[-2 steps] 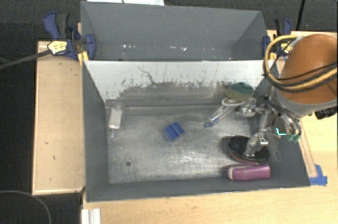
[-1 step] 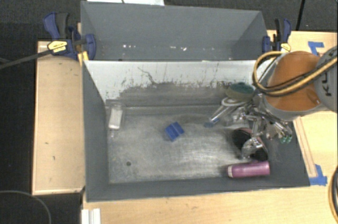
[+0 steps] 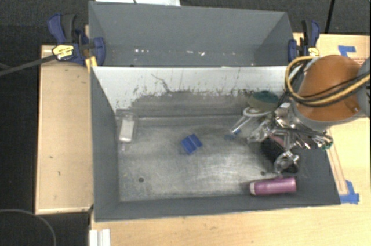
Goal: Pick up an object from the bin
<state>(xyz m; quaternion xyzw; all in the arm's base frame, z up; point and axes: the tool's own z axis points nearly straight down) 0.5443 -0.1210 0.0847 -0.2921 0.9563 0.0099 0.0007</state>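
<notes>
The hand [image 3: 277,143] is low at the right side of the bin [image 3: 110,140], over a black lump [image 3: 270,150] just behind a purple tube [image 3: 272,185] lying near the front right corner. How far the hand is open I cannot tell (its metal parts overlap). A blue block [image 3: 190,144] lies mid-floor, and a clear piece [image 3: 126,129] lies near the left wall.
</notes>
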